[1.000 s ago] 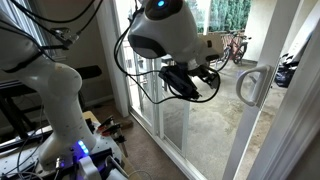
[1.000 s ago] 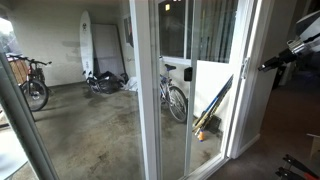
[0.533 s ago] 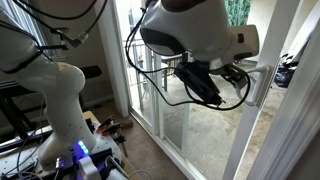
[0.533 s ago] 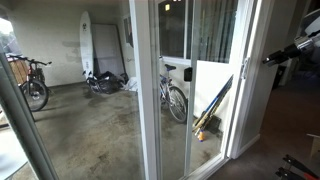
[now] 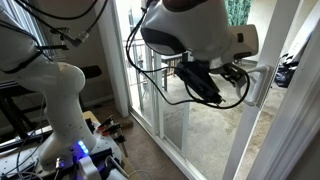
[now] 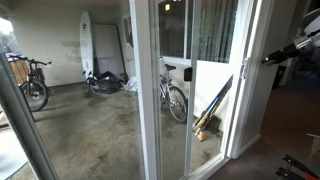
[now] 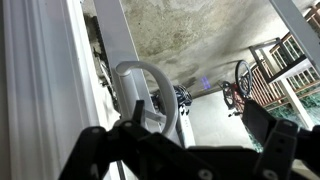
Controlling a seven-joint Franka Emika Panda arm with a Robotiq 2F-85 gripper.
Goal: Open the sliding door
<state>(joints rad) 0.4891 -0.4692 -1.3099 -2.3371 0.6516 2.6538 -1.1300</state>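
Arm pose: the white arm (image 5: 190, 30) reaches across the top of an exterior view from its base (image 5: 62, 105) on the left. The wrist is bent, so the black tool end angles down and right toward the glass.

The sliding door (image 5: 268, 115) is on the right side of that view, and its white D-shaped handle (image 5: 257, 85) sits just past the tool end.

In the wrist view the gripper (image 7: 190, 140) has its dark fingers (image 7: 278, 140) spread wide with nothing clamped. The handle loop stands between them, closer to the left finger. I can't tell whether it's touching.

Through the glass on the far side there's a bicycle (image 6: 175, 95) and a white surfboard (image 6: 87, 45) leaning against the wall.
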